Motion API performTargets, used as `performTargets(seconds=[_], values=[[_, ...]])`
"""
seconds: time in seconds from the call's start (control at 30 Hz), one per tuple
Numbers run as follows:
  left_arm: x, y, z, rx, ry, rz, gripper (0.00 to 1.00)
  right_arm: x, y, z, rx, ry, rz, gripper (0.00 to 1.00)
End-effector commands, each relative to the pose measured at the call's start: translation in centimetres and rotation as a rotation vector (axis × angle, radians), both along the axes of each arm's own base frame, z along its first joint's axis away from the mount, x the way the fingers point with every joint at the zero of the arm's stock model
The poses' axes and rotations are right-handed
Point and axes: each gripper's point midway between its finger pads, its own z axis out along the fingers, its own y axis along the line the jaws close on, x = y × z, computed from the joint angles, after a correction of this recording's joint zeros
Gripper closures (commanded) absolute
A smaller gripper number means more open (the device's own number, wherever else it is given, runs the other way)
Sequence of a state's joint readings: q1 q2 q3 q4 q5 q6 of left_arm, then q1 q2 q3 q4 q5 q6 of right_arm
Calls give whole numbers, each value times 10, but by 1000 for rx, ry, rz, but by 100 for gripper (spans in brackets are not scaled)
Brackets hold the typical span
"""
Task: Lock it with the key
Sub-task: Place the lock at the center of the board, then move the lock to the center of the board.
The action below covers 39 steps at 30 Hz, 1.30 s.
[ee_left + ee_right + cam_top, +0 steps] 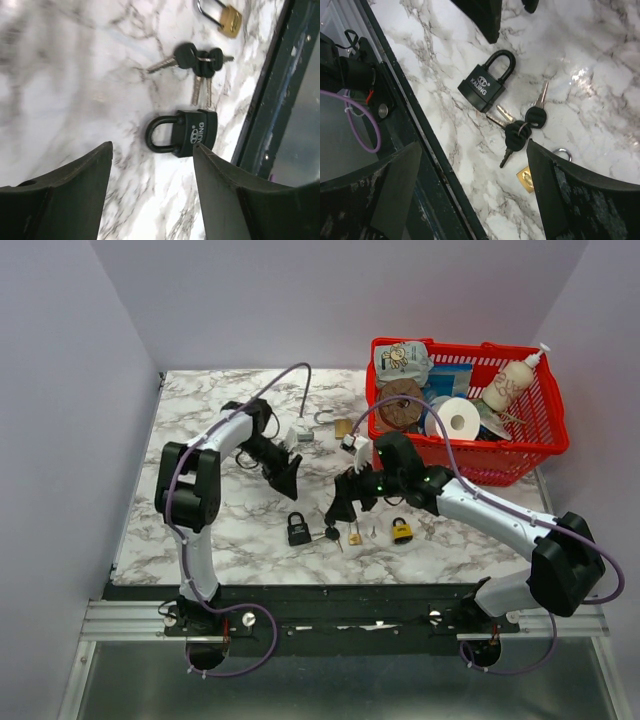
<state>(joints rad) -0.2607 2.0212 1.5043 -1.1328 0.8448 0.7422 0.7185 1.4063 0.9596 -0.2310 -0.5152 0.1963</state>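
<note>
Okay, left to right. My left hand [289, 478] [151, 149] hangs above the marble counter [235, 535], fingers [75, 185] spread wide, nothing between them, touching nothing. It's released.

Just below it on the counter lies the black padlock [298, 530] [192, 134] [481, 90], flat on its side, near the front edge. Its shackle looks seated at both ends. In the right wrist view I read "KAIJING" in white on the body, under a small ring logo. The left wrist view shows the same print turned around, and there I can't read it cleanly.

Just beside the padlock, to its right, sits the bunch of keys [330, 534] [200, 60] [520, 132]: black heads on one ring, blades fanned out flat. One blade tip comes very close to the padlock body; whether it touches, I can't tell. No writing readable on the keys.

My right hand [340, 508] [474, 146] hovers over the keys, fingers [570, 200] wide apart, empty, off the counter.

Next to the keys is a small brass padlock [354, 537] [230, 21] [526, 178], half hidden in the right wrist view. Farther right lies a yellow padlock [402, 532].

At the far right stands a red basket [520, 458] with a toilet roll [462, 418] and a pump bottle [510, 385]; labels there are too small to read.
</note>
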Motion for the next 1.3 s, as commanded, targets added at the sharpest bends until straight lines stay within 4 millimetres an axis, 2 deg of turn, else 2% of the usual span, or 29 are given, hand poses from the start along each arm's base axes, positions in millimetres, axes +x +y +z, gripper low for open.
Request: performTargets(seconds=[0.0,0.07,0.1,0.13,0.17,0.2,0.23,0.3,0.37,0.43,0.47,0.5,0.53,0.57,0.6,0.63,0.67,0.77,0.83,0.87,0.93,0.97,1.07,1.1,1.13,1.17,1.2,1.23,1.27], values=[[35,37,46,-42,-111,151,24,22,8,34,16,-158,44,5],[40,51,69,-71,-154,233,19,31,11,41,-2,-220,74,5],[47,68,71,-70,-184,298,3,41,13,56,-16,-274,79,5],[46,72,87,-72,-219,339,1,47,15,60,-35,-295,78,2],[49,84,92,-68,-238,391,1,57,17,50,-80,-301,85,2],[54,95,92,-67,-266,448,1,65,20,55,-94,-317,75,2],[54,100,106,-67,-284,514,1,77,21,66,-115,-343,48,2],[58,105,109,-82,-334,561,1,88,24,63,-150,-350,41,2],[63,110,121,-68,-376,639,1,100,29,75,-176,-425,48,1],[73,116,130,-89,-401,720,1,112,28,52,-312,-430,58,1],[73,115,136,-118,-397,735,1,123,33,63,-328,-469,68,1],[80,116,140,-142,-416,760,1,129,33,63,-353,-472,67,1],[81,115,146,-170,-386,817,1,136,29,40,-433,-446,79,1],[82,117,152,-199,-387,836,1,145,32,48,-443,-479,84,1],[84,116,160,-234,-391,869,1,149,28,41,-487,-472,86,1],[84,115,164,-247,-397,880,1,154,30,22,-525,-452,102,0],[86,116,167,-256,-415,890,1,163,34,27,-525,-473,95,0],[79,114,166,-270,-409,909,1,180,37,5,-550,-457,89,0],[74,115,160,-262,-398,925,1,195,43,8,-538,-479,62,0],[73,115,159,-262,-404,928,1,201,45,-6,-548,-462,60,0],[71,119,149,-242,-396,981,1,213,48,-1,-535,-479,21,0],[78,123,150,-242,-425,1013,1,215,50,-1,-522,-476,6,0],[97,131,131,-198,-380,1123,1,207,56,15,-462,-479,25,0],[113,131,126,-176,-366,1139,1,202,56,30,-439,-492,25,0],[126,130,120,-125,-365,1188,1,196,56,33,-423,-485,40,0],[135,126,115,-100,-351,1201,1,192,55,40,-410,-491,48,0],[151,122,128,-97,-371,1217,1,188,54,44,-403,-495,52,0],[164,117,108,-64,-321,1234,1,182,52,60,-378,-514,54,0],[174,101,102,-26,-336,1235,1,176,48,56,-382,-501,63,0]])
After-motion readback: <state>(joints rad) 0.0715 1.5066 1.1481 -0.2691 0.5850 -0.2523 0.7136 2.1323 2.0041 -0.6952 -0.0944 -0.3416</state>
